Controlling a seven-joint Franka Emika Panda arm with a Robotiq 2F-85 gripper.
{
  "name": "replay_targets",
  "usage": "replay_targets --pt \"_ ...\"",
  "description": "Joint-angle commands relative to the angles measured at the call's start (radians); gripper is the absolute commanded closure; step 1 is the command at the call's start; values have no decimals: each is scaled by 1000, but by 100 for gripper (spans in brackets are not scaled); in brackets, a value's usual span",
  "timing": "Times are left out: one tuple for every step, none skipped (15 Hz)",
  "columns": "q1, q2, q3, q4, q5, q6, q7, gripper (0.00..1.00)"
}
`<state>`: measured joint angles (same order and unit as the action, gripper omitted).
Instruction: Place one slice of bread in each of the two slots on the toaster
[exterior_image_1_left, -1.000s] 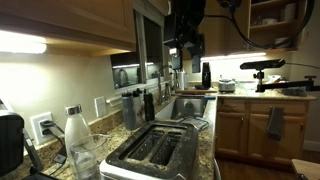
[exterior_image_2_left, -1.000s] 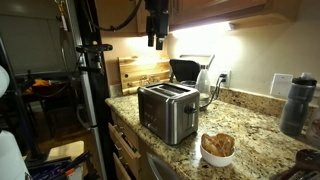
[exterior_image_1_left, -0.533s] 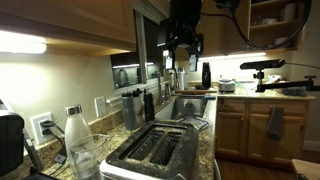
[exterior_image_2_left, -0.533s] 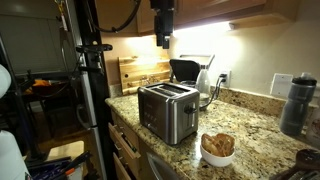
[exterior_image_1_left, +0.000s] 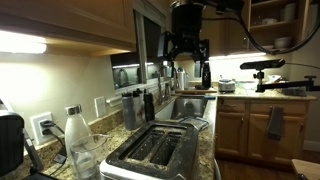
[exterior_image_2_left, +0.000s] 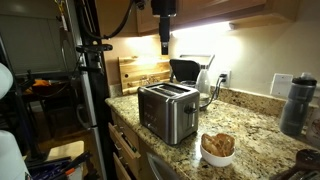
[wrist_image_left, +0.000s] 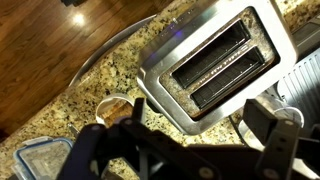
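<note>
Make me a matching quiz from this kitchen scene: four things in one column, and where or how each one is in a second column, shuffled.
Things:
1. toaster
2. gripper
3. bread slices
4. wooden cutting board

Places or states:
A. propped upright behind the toaster
B. open and empty, high above the granite counter
C. both slots empty
D. piled in a white bowl on the counter

Pairs: 1-C, 2-B, 3-D, 4-A

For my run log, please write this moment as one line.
gripper: open, empty, above toaster | slots: both empty | bread: in bowl
</note>
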<state>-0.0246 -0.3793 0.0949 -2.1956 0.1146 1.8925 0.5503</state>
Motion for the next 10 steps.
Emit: replay_targets --pt "-26 -18 21 -66 -7 68 119 0" --pt "-33 -17 25 -78 -14 88 164 0" --pt "-37 -14 25 -90 -13 110 199 0" --pt "-41 -13 26 -99 -15 135 231 0" --pt "-47 -9 30 -105 -23 153 272 0" --pt "-52 -3 32 -109 -32 172 307 0" --pt "-56 2 35 -112 -44 185 339 0" --pt "-59 9 39 -113 -55 196 376 0" --pt "-61 16 43 -112 -66 204 413 0" --pt "-60 22 45 -111 -76 212 440 0"
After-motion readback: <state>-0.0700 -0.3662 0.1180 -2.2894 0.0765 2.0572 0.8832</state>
